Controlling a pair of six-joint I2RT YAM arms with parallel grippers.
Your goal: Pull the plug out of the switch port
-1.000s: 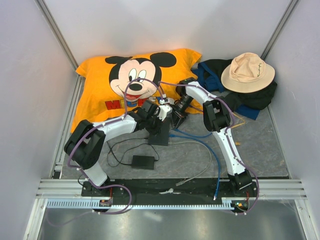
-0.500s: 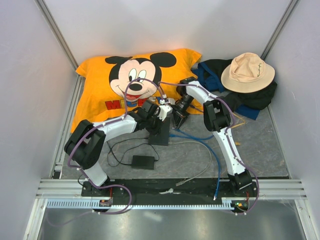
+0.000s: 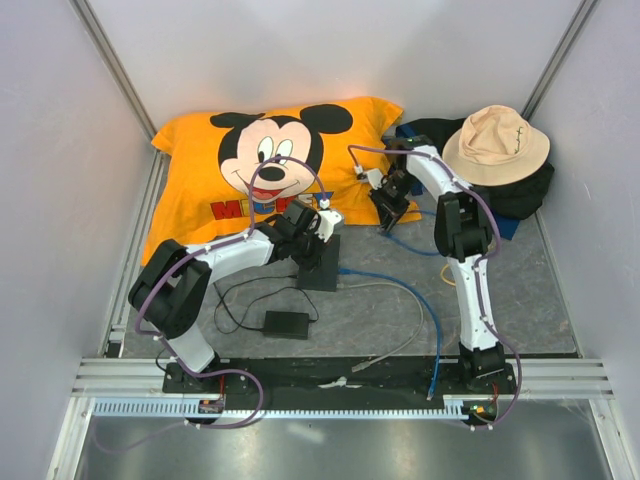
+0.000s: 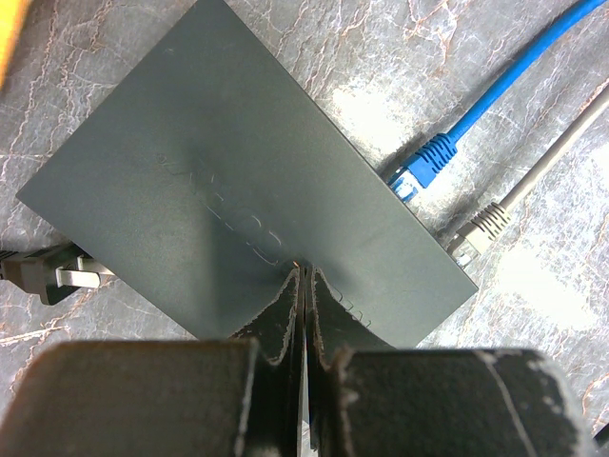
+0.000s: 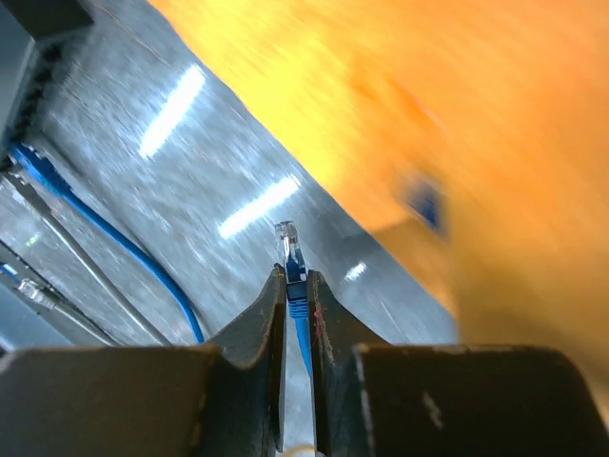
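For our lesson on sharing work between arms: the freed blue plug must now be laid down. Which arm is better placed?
Right. The right tool is shut on the blue plug, clear of the switch. The left tool rests shut on the switch, likely steadying it.

I had the left gripper closed tight, fingers pressed together, tips resting near the middle of the switch. Along its right edge, a blue cable plug and a grey cable plug sat at the sockets. A black connector met its left side.
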